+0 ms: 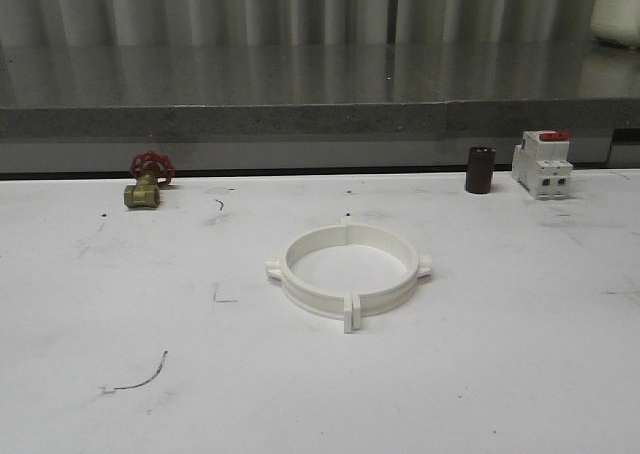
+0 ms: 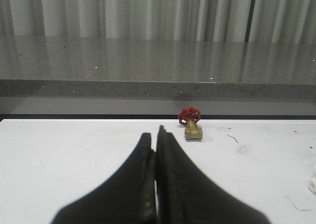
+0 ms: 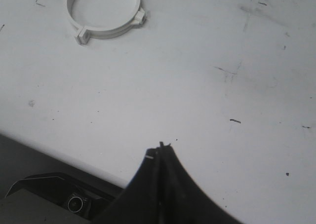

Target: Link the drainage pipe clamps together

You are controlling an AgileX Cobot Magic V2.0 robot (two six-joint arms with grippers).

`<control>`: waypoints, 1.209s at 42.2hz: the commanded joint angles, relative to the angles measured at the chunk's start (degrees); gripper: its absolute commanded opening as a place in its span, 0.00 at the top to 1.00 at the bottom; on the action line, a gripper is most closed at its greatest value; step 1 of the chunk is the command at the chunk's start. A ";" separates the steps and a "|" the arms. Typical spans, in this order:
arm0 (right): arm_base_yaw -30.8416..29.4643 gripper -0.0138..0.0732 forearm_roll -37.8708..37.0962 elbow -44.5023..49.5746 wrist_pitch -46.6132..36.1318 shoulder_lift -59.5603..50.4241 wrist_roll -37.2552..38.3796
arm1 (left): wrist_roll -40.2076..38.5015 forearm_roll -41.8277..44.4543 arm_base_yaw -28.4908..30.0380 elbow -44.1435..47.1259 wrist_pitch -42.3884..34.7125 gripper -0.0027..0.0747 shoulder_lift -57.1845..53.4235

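While both black grippers, left (image 2: 157, 135) and right (image 3: 160, 150), are sitting pressed closed and gripping nothing, the two white plastic half-ring clamps (image 1: 347, 270) are lying joined mid-bench (image 1: 90, 314).

White drainage pipe clamps (image 1: 348, 271), red-wheeled brass valve (image 1: 146, 181), red-topped white breaker (image 1: 542, 163), scuffed white table (image 1: 500, 354).

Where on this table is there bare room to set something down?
Wide bare table lies in front of the joined clamp ring and to both sides. Bare too between the brass valve and the dark cylinder. Tightest at the back right, by the breaker.
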 commanded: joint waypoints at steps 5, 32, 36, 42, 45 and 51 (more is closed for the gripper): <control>-6.66 0.92 -2.20 6.29 -14.56 -8.71 -0.95 | -0.49 0.08 0.11 1.35 -4.82 0.99 -0.54; -24.76 0.92 2.47 40.99 -56.70 -33.15 -0.90 | -0.49 0.08 0.11 1.35 -4.82 0.99 -0.54; -24.79 0.92 2.53 40.99 -57.79 -33.15 -0.90 | -0.49 0.08 0.11 1.35 -4.82 0.99 -0.54; -24.79 0.92 2.53 40.99 -57.93 -33.15 -0.90 | -0.49 0.08 0.11 1.35 -4.82 0.99 -0.54; -24.79 0.92 2.53 40.99 -57.93 -33.15 -0.90 | -0.49 0.08 0.11 1.35 -4.82 0.99 -0.54; -23.57 0.92 2.53 40.99 -57.93 -33.15 -0.90 | -0.49 0.08 0.11 1.35 -4.82 0.99 -0.54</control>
